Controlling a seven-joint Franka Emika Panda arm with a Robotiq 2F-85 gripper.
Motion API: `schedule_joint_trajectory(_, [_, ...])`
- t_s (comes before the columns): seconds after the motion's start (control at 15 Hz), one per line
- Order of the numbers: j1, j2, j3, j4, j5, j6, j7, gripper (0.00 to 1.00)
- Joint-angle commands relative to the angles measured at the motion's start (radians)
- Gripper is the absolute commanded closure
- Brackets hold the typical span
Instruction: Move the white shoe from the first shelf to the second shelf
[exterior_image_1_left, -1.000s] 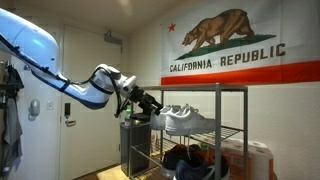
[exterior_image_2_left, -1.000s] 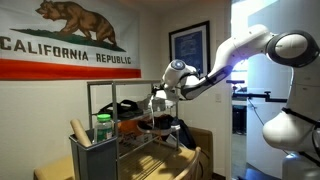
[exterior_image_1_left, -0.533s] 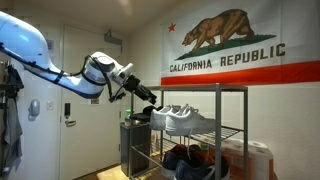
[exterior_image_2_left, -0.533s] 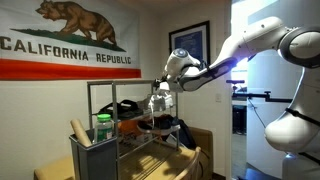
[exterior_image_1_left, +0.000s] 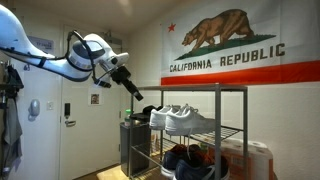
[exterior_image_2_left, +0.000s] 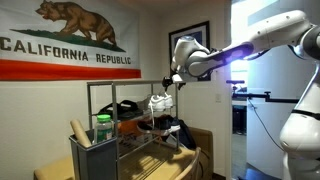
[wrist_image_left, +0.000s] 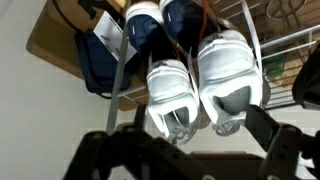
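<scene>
White shoe (wrist_image_left: 170, 95) sits on the second shelf (exterior_image_1_left: 230, 131), the wire one in the middle of the rack (exterior_image_1_left: 246, 125). That is the place it was meant to go.

A big flag (exterior_image_1_left: 240, 45) hangs on the wall behind the rack. The robot arm (exterior_image_1_left: 55, 62) is up high, off to one side of the rack, and does not touch it. The first shelf (exterior_image_1_left: 205, 89), at the very top of the rack, has no shoe on it that I can see. On the middle shelf two white shoes stand close, side by side. In the wrist view the slimmer one looks like the shoe to move, and the fatter shoe (wrist_image_left: 232, 72) is right beside it, but I am not fully sure which is which. Dark shoes (exterior_image_1_left: 185, 158) lie at the bottom of the rack. The pincer (exterior_image_1_left: 136, 94) hangs in the air near the rack's top corner, apart from it. Its fingers are spread wide and hold nothing.

I think the job is about done. The shoe is down and let go. All that may be left is for the arm to go home.
</scene>
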Motion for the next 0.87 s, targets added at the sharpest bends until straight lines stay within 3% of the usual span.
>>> schedule_joint_trajectory(0.0, [0.135, -0.078, -0.116, -0.029, 0.122, -0.144, -0.224, 0.00])
schedule_joint_trajectory(0.47, [0.224, -0.130, -0.202, -0.024, 0.298, -0.335, -0.519, 0.00])
schedule_joint_trajectory(0.8, [0.211, -0.112, -0.193, -0.011, 0.297, -0.330, -0.515, 0.00])
